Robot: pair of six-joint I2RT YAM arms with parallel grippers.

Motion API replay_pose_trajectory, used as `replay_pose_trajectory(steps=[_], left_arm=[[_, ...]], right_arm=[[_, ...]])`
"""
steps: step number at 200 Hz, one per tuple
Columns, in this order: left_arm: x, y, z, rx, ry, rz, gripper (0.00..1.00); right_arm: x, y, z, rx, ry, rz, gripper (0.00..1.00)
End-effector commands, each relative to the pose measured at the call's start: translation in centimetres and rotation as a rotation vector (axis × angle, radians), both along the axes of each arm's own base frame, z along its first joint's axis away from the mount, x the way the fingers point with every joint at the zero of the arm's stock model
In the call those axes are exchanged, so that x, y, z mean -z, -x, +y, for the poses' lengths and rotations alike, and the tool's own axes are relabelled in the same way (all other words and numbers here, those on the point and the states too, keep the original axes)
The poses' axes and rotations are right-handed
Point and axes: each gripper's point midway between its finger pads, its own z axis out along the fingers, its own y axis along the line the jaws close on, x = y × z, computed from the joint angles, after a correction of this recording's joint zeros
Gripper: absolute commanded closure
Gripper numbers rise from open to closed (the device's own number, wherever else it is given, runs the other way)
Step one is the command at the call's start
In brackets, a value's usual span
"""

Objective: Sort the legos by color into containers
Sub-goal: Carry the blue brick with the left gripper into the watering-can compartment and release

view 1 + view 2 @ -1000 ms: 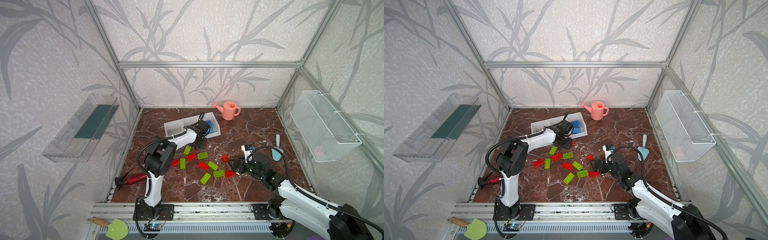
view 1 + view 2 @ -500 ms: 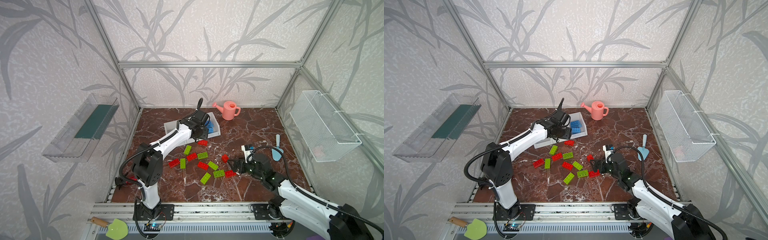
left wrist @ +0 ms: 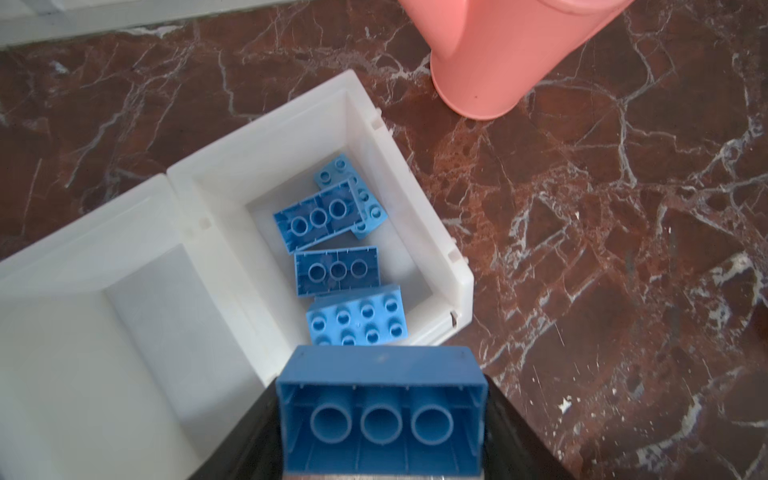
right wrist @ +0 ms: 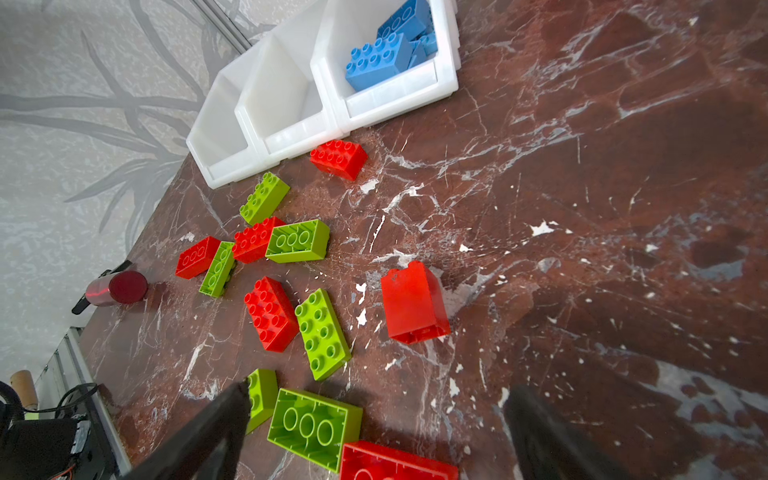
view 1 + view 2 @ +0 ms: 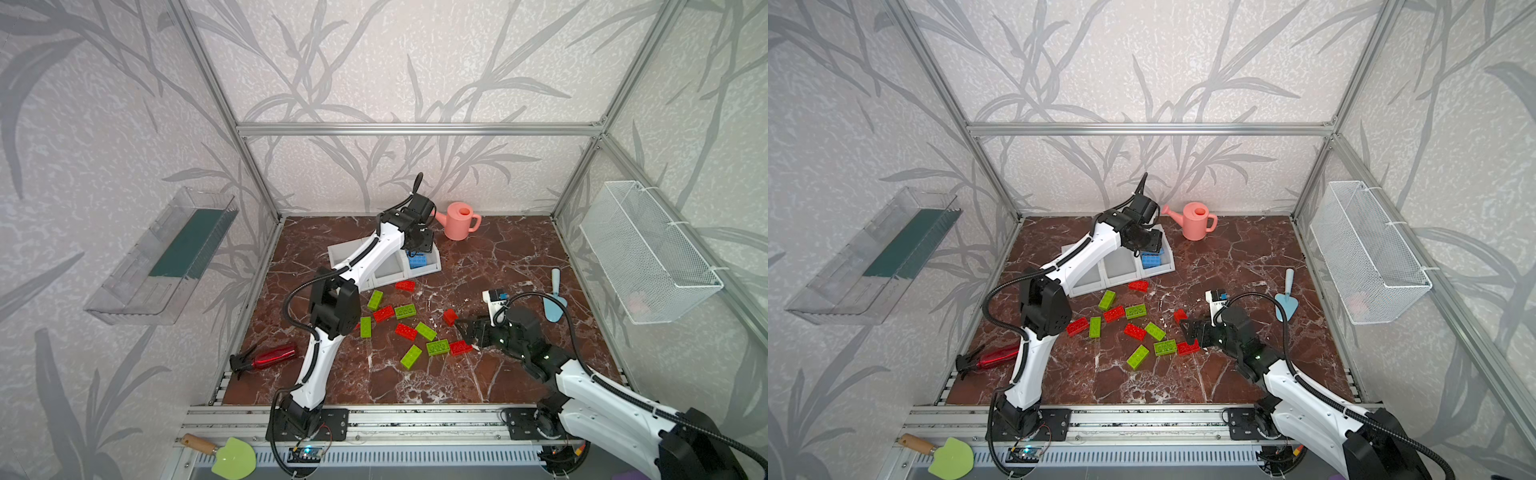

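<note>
My left gripper (image 3: 380,432) is shut on a blue lego (image 3: 380,415), hollow underside toward the camera. It hangs over the end container (image 3: 453,266) of the white row (image 5: 388,272), where several blue legos (image 3: 336,270) lie. The other two containers (image 4: 286,104) look empty. Red and lime green legos (image 5: 405,311) lie scattered on the marble floor in both top views. My right gripper (image 4: 376,390) stands open low over the floor, with nothing between its fingers. An upside-down green lego (image 4: 313,428) and a red one (image 4: 395,463) lie just before it, and a red lego on end (image 4: 413,299) lies further on.
A pink watering can (image 5: 459,220) stands just behind the containers. A red spray bottle (image 5: 270,357) lies at the left edge. A blue trowel (image 5: 555,299) lies at the right. A wire basket (image 5: 648,257) and a clear tray (image 5: 166,257) hang on the side walls.
My left arm has lifted from the front of the containers and swung back, so its gripper now hangs over the end container. The right arm has not moved.
</note>
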Motion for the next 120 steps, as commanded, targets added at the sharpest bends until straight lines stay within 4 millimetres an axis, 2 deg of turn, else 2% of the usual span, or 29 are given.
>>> replay_pose_trajectory(steps=[1, 62, 94, 120], left_arm=[[0.2, -0.5, 0.7, 0.007, -0.009, 0.039, 0.45], [1.6, -2.3, 0.5, -0.001, 0.017, 0.044, 0.42], [1.5, -2.3, 0.3, 0.015, 0.015, 0.040, 0.25], [0.9, -2.0, 0.6, 0.012, 0.009, 0.037, 0.18]], right_arm=[[-0.2, 0.0, 0.4, -0.010, -0.019, -0.011, 0.03], [0.1, 0.0, 0.5, -0.016, -0.019, 0.000, 0.03], [0.1, -0.1, 0.4, -0.009, -0.015, -0.002, 0.03], [0.0, 0.0, 0.3, -0.008, -0.013, -0.004, 0.03]])
